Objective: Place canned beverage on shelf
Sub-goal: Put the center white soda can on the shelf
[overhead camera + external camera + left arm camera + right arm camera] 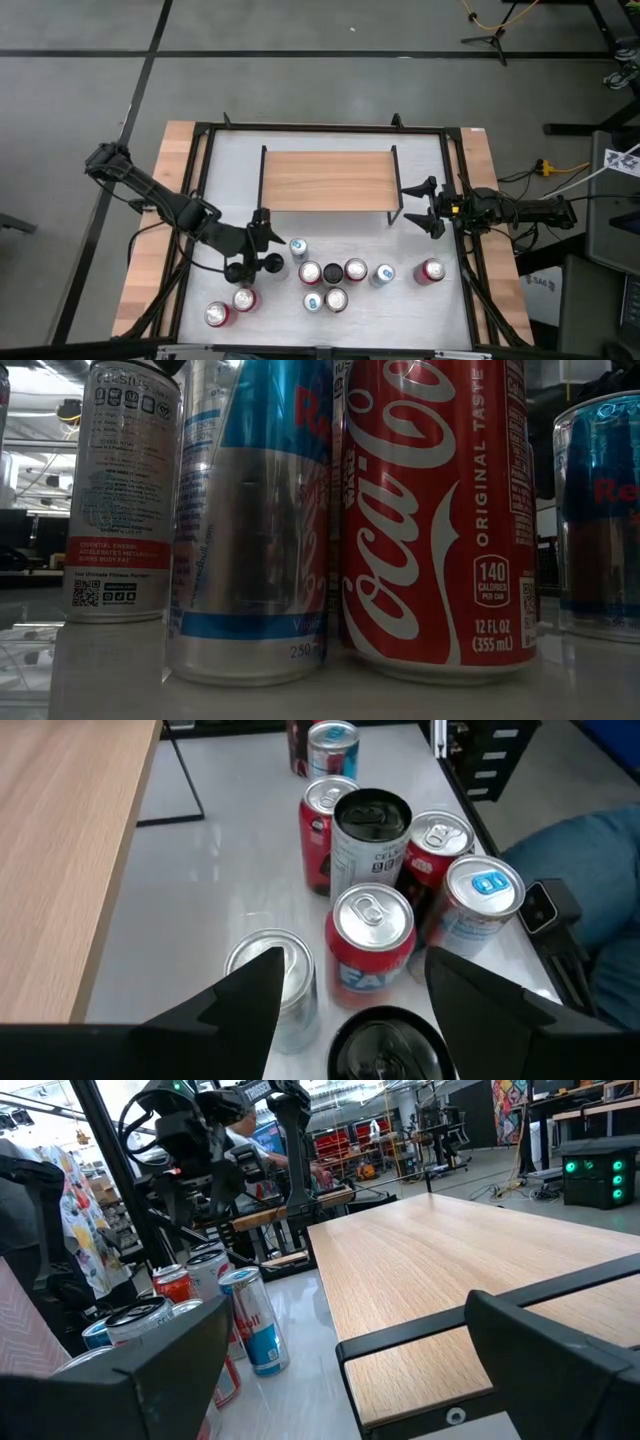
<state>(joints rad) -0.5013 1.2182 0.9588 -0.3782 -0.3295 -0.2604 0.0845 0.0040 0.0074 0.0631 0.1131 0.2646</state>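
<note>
Left gripper (262, 240) hovered low over the cans (333, 272), fingers apart around a black-topped can (385, 1042), grip unclear. Right gripper (427, 206) waited wide open, empty, beside the shelf (327, 180), mid-table behind cans.

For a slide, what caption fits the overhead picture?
Two claws wait open beside an empty wooden shelf above clustered cans.

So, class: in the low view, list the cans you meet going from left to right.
Grey-white can with a QR code → silver-and-blue Red Bull can → red Coca-Cola can → blue Red Bull can at the right edge.
</note>
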